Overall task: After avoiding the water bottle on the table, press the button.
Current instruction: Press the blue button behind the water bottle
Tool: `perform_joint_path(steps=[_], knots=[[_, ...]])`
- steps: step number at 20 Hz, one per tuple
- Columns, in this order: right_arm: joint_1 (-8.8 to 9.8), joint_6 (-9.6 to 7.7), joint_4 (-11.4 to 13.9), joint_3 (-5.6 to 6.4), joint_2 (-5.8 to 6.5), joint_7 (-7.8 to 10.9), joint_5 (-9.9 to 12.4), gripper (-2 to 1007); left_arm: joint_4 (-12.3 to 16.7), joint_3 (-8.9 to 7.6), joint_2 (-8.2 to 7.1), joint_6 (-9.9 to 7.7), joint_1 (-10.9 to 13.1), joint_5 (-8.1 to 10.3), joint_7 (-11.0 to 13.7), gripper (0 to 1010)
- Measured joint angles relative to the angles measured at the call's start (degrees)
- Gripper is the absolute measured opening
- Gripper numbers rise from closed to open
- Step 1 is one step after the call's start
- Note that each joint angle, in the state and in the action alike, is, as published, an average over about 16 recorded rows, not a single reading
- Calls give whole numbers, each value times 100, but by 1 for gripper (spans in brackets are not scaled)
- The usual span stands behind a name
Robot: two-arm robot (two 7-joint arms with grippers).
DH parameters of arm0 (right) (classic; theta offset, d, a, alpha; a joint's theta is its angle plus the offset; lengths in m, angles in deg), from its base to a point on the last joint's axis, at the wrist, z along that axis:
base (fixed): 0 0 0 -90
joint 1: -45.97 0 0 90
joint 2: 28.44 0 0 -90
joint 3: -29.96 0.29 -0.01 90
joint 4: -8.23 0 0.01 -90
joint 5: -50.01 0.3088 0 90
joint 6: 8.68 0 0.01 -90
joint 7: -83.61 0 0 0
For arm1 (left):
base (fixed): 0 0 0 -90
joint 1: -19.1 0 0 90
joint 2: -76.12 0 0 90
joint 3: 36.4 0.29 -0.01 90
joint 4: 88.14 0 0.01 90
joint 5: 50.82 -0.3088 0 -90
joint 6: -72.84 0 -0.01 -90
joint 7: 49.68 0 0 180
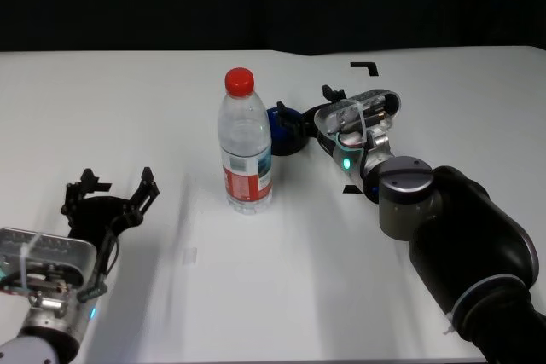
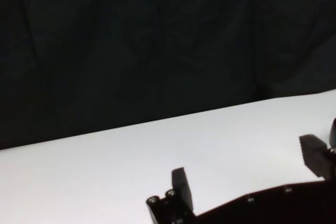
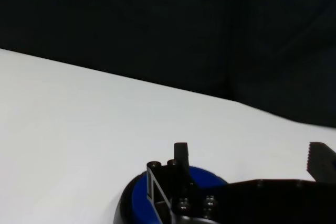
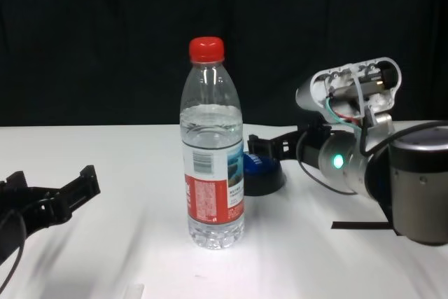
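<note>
The water bottle (image 1: 246,147) stands upright mid-table, clear with a red cap and a red-and-white label; the chest view shows it too (image 4: 213,166). Just behind it and to its right sits the button (image 1: 282,132), a low blue dome on a black base, partly hidden by the bottle (image 4: 260,171). My right gripper (image 1: 305,108) has reached in from the right, beside the bottle, and is open. One of its fingers (image 3: 181,156) hangs over the button's blue top (image 3: 140,199); I cannot tell if they touch. My left gripper (image 1: 115,187) rests open at the near left, empty.
The white table (image 1: 128,108) carries short black tape marks, one at the far right (image 1: 365,66) and one beside my right forearm (image 4: 357,226). A dark backdrop runs behind the table's far edge. My right arm (image 1: 452,228) stretches across the right side.
</note>
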Motion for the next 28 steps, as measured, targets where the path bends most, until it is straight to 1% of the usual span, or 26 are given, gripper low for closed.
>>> perform_joint_path(steps=[16,23,28], knots=[[-4,-159,-91,1,-16,-42,-78,1003,0,0,0,0,0,0,0,1003],[-11,-196,-138,11,-22,-36,-87,1003,0,0,0,0,0,0,0,1003],[-11,-191,-148,26,-24,-23,-76,1003,0,0,0,0,0,0,0,1003]])
